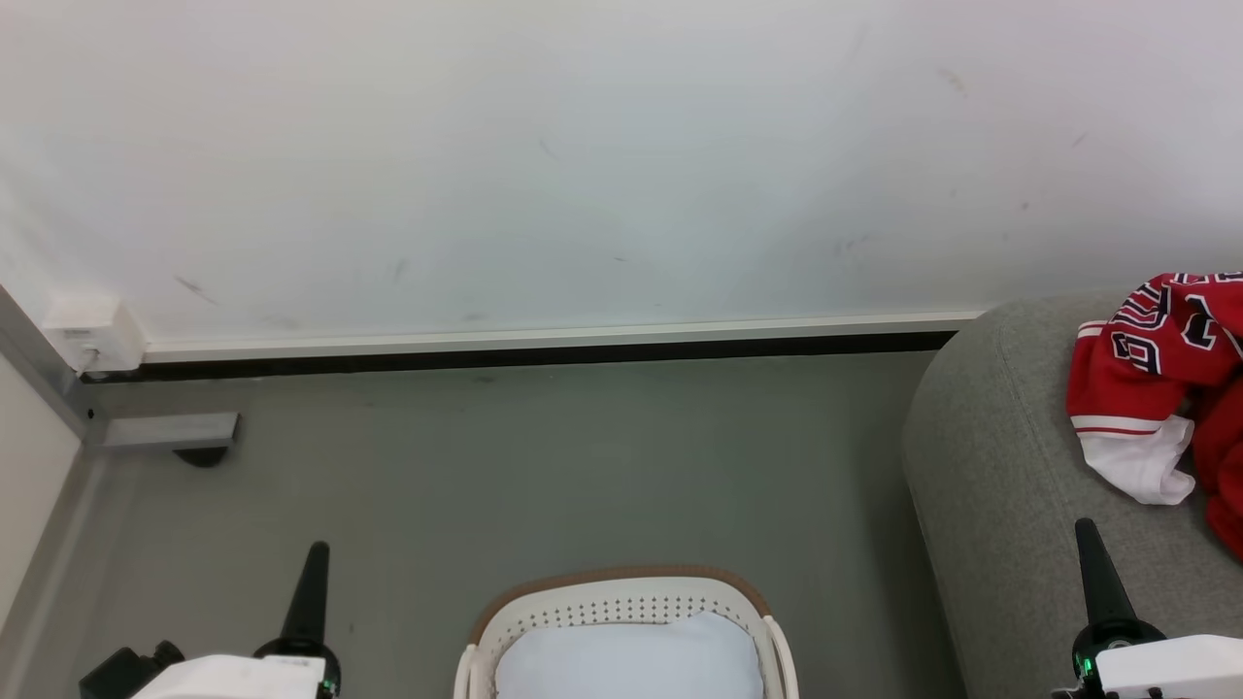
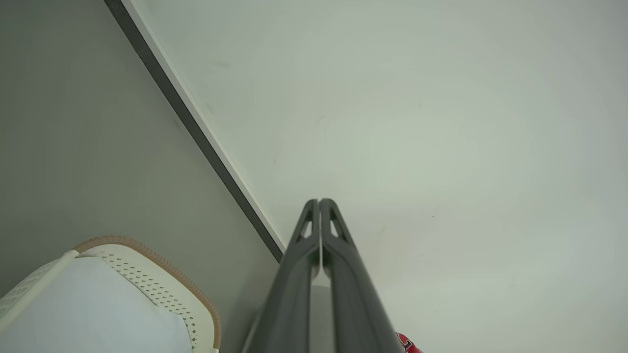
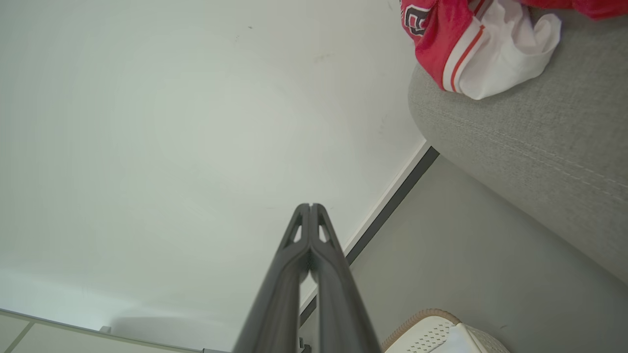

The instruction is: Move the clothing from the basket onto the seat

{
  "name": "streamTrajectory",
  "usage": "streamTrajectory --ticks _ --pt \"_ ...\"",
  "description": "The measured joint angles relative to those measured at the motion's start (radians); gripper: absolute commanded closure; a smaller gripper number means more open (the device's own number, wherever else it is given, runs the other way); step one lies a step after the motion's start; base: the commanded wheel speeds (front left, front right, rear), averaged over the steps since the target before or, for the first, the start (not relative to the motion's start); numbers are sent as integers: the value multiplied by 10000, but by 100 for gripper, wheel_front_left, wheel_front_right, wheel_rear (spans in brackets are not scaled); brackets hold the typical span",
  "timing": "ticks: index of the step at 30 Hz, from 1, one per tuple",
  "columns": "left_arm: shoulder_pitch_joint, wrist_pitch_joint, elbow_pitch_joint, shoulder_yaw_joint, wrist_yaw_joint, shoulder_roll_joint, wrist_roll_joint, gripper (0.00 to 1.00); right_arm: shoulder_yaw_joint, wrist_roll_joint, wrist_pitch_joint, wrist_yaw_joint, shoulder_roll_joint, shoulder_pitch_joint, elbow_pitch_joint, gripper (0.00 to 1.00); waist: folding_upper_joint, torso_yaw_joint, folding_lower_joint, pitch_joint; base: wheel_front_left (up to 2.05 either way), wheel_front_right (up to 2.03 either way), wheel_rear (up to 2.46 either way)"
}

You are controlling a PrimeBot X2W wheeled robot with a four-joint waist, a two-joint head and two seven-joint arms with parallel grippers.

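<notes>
the head view takes in the whole layout: the basket [image 1: 621, 592] sits on the grey floor [image 1: 544, 456] at near centre with a pale white sheet [image 1: 626, 665] lying in it, and the seat [image 1: 1000, 466] stands to its right with the clothing on top. the jersey [image 1: 1141, 359] is draped near the seat's left edge with its white lining turned out, and the plain red garment [image 1: 1226, 476] lies just right of it, touching it and cut by the frame. the same view gives a small white box [image 1: 92, 332] low on the wall [image 1: 583, 146] at far left. the left wrist view adds the basket's brown rim and perforated wall close up, plus a sliver of red lettered cloth at its bottom edge. the right wrist view adds the jersey's striped hem and the seat's stitched seam, with a corner of the basket below. the left gripper [image 1: 317, 558] sits at near left over the floor, the right gripper [image 1: 1088, 534] at near right against the seat fabric. in both wrist views the two fingers press together tip to tip, closed, gripping nothing and touching nothing.
</notes>
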Motion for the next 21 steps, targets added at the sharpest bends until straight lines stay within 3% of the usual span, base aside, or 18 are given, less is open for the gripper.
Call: streamTrajectory --ticks 21 --pt "-33 508 -150 153 -73 13 -1764 100 -422 1567 485 0 100 -1 -113 100 0 121 -1 -40 0 0 0"
